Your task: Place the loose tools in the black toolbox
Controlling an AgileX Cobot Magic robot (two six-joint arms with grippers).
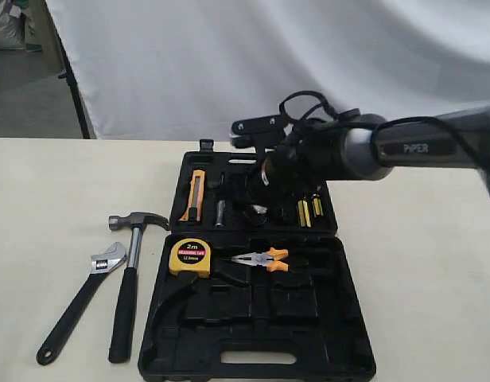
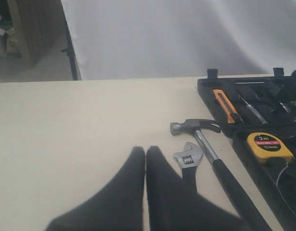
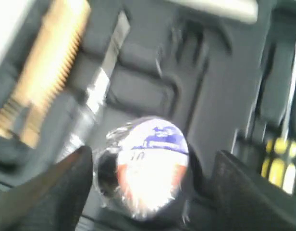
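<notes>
The black toolbox (image 1: 229, 334) lies open on the table. To its left lie the claw hammer (image 1: 127, 294) and the adjustable wrench (image 1: 74, 310), side by side. My right gripper (image 1: 257, 205) hangs over the toolbox's far half. In the right wrist view the small round tape roll (image 3: 145, 166) sits in a recess between the spread fingers (image 3: 244, 192), with a gap showing on one side. My left gripper (image 2: 145, 153) is shut and empty, well above table height.
A yellow tape measure (image 1: 189, 256) and orange-handled pliers (image 1: 265, 259) rest in the toolbox's near half. An orange utility knife (image 1: 196, 195) and yellow-tipped bits (image 1: 309, 211) sit in the far half. A white backdrop hangs behind the table.
</notes>
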